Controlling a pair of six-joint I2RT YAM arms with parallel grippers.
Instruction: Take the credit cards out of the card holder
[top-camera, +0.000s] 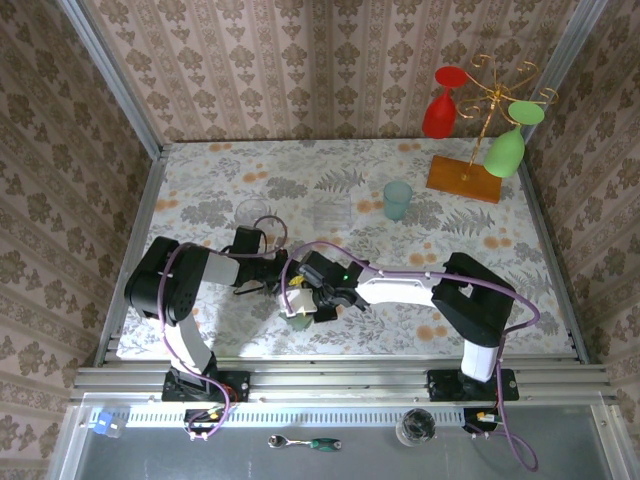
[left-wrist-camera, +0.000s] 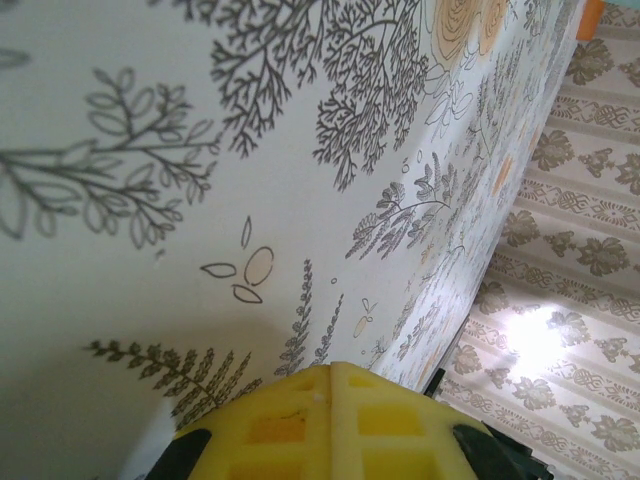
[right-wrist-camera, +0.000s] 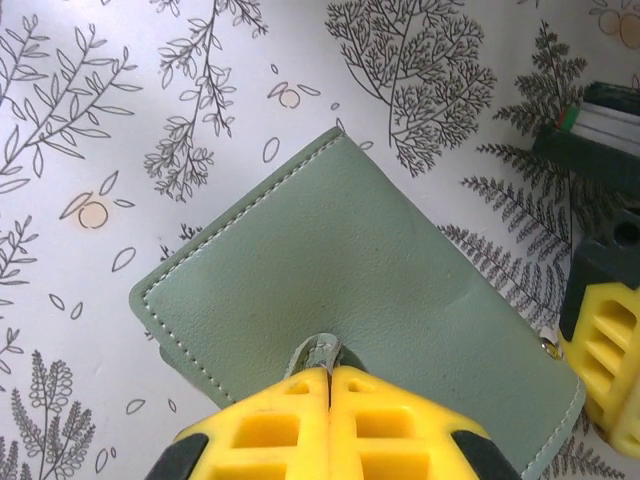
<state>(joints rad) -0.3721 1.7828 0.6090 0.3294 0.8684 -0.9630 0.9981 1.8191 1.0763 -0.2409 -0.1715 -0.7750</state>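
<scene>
From the top external view, both arms are seen reaching inward to meet at the near middle of the bench. The left gripper and the right gripper are crowded together there. Only a small green edge of the card holder is seen beneath them, on the side towards the arm bases. How the fingers are set cannot be told from this view.

The right wrist view gives what the overhead view hides. The card holder is shown lying flat on the flowered cloth, its stitched outer face upward and a small metal snap at one edge. The right gripper is clenched, its yellow fingers pressed together on a small green tab rising from the card holder's face. A yellow finger of the left gripper is seen just beside the card holder's edge; whether it touches cannot be told.

In the left wrist view the left gripper is seen pressed shut with nothing held between its fingers, and bare cloth lies ahead of it.

Farther back on the bench, well apart from the arms, a teal cup and a gold rack hung with a red glass and a green glass are seen from above.
</scene>
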